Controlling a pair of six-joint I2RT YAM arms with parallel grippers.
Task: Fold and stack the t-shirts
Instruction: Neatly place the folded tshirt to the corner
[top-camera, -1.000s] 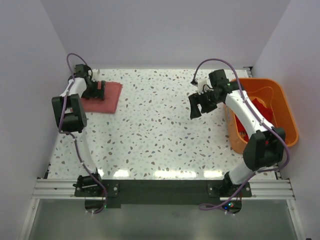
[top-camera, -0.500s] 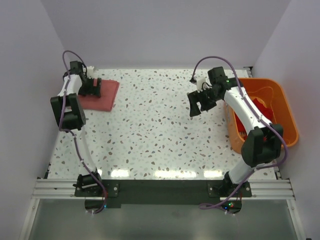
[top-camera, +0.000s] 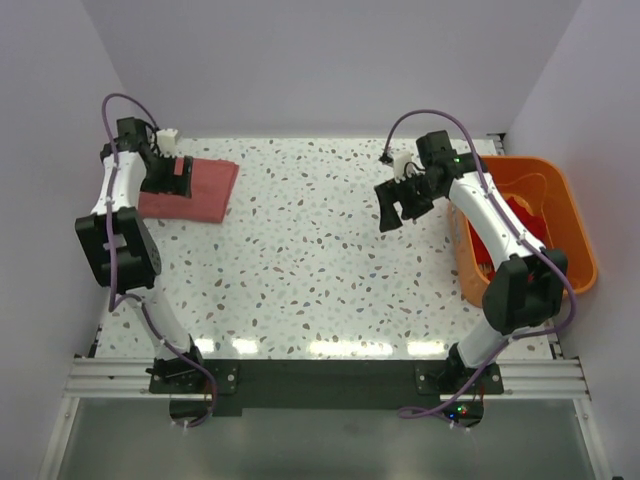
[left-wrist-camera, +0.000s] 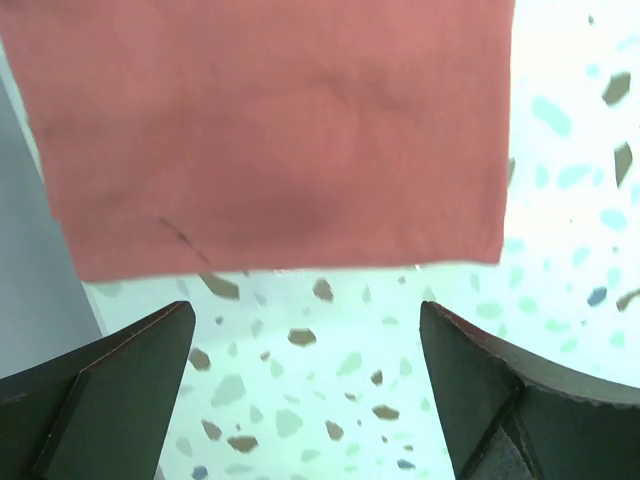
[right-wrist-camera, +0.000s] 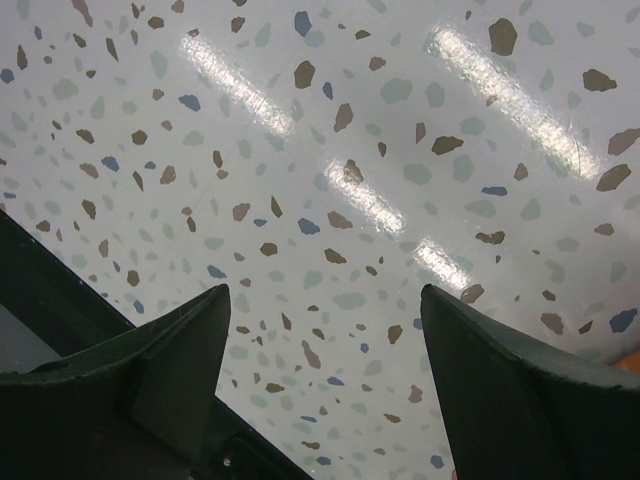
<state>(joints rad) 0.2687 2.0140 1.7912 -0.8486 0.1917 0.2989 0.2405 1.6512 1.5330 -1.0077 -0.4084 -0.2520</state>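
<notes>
– Since a second earlier, the left arm had swung its elbow away from the orange tub (top-camera: 583, 250), and the left gripper (top-camera: 171, 177) had risen off the salmon-pink t-shirt (top-camera: 208, 190). The right arm had hardly shifted

– How far along was the job, then?

– About halfway, I'd judge. The salmon-pink t-shirt lay folded into a flat rectangle on the desk (top-camera: 320, 270), at the end opposite the tub and well apart from it. The red t-shirt (top-camera: 520, 215) was in the tub, crumpled, so it had yet to be lifted out, folded and stacked on the pink one

– And the arms?

– The left arm reached out long, its elbow bent on the side away from the tub. Its gripper (left-wrist-camera: 305, 320) pointed down with the fingers spread wide over the pink cloth (left-wrist-camera: 280, 130) and nothing between them. The right arm arched up beside the tub. The right gripper (top-camera: 397, 205) hung above the desk on the tub's shirt-facing side, with jaws apart and empty; its own camera (right-wrist-camera: 325, 300) showed only speckled surface
</notes>
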